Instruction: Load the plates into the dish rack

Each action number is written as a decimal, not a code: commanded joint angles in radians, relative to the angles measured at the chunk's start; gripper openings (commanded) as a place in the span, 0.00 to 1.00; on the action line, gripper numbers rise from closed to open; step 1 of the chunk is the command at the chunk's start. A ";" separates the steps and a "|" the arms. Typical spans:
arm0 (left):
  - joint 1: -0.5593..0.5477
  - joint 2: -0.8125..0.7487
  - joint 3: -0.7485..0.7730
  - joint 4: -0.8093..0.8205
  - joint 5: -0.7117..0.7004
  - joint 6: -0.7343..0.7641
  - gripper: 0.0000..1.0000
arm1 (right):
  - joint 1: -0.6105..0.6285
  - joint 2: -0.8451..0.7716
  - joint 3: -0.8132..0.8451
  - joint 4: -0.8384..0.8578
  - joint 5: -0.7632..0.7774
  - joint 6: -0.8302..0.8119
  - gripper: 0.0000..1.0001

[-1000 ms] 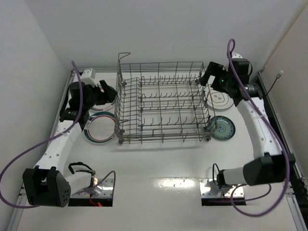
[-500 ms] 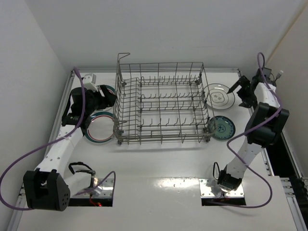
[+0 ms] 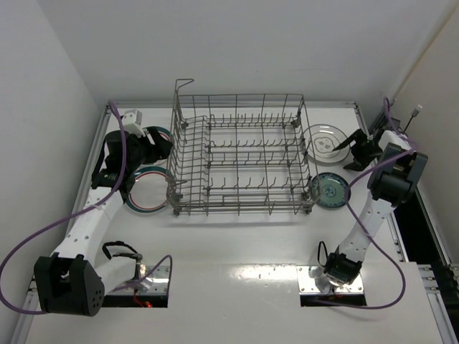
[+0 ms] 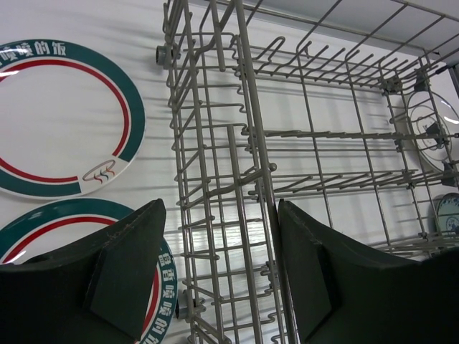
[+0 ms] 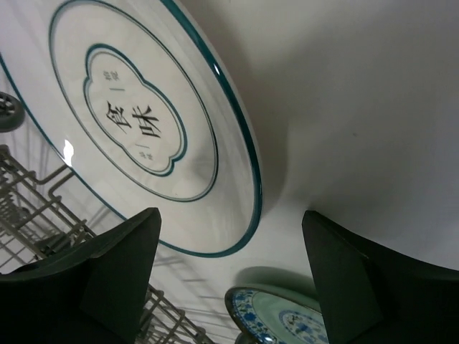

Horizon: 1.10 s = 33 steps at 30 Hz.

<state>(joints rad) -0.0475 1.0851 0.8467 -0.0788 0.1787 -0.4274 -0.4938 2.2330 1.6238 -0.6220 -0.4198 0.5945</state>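
Note:
The grey wire dish rack (image 3: pixel 240 161) stands mid-table with no plates in it. Two green-and-red banded plates (image 3: pixel 147 192) lie flat left of it, also in the left wrist view (image 4: pixel 57 118). My left gripper (image 3: pixel 163 145) is open, its jaws (image 4: pixel 219 272) either side of the rack's left wall (image 4: pixel 244 179), holding nothing. The white ringed plate (image 3: pixel 324 140) and the small teal-blue plate (image 3: pixel 330 190) lie right of the rack. My right gripper (image 3: pixel 343 148) is open and empty, low at the white plate's (image 5: pixel 143 122) right edge; the teal-blue plate (image 5: pixel 287 315) shows between its jaws (image 5: pixel 229 265).
White walls close in the table at the back and on both sides. The right arm is stretched along the right wall. Purple cables loop from both arms. Mounting plates (image 3: pixel 326 279) sit at the near edge.
My right arm has swung from the rack's back right corner out to the right wall and come down beside the white plate. The left gripper has stayed at the rack's left wall.

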 commanded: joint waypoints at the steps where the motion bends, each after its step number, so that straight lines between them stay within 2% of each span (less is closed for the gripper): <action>1: 0.011 -0.025 0.009 -0.029 -0.100 0.038 0.60 | -0.011 0.025 0.045 0.056 -0.092 0.021 0.76; 6: 0.011 -0.025 0.009 -0.029 -0.100 0.038 0.60 | -0.011 0.074 0.059 0.067 -0.131 0.030 0.56; 13: 0.011 -0.025 0.009 -0.029 -0.100 0.038 0.60 | -0.011 0.093 0.050 0.087 -0.152 0.030 0.09; 15: 0.011 -0.025 0.009 -0.029 -0.100 0.038 0.60 | -0.011 0.093 0.059 0.078 -0.152 0.021 0.00; 23: 0.011 -0.016 0.009 -0.029 -0.100 0.047 0.60 | -0.002 -0.076 0.082 0.065 -0.082 0.021 0.00; 27: 0.011 -0.016 0.009 -0.029 -0.110 0.047 0.60 | 0.017 -0.263 0.107 0.053 0.091 0.030 0.00; 33: 0.011 -0.016 0.009 -0.029 -0.110 0.047 0.60 | 0.087 -0.446 0.120 0.005 0.326 0.010 0.00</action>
<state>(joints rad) -0.0475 1.0824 0.8467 -0.0814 0.1677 -0.4263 -0.4419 1.9018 1.6829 -0.6155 -0.2317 0.6216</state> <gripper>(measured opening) 0.603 0.061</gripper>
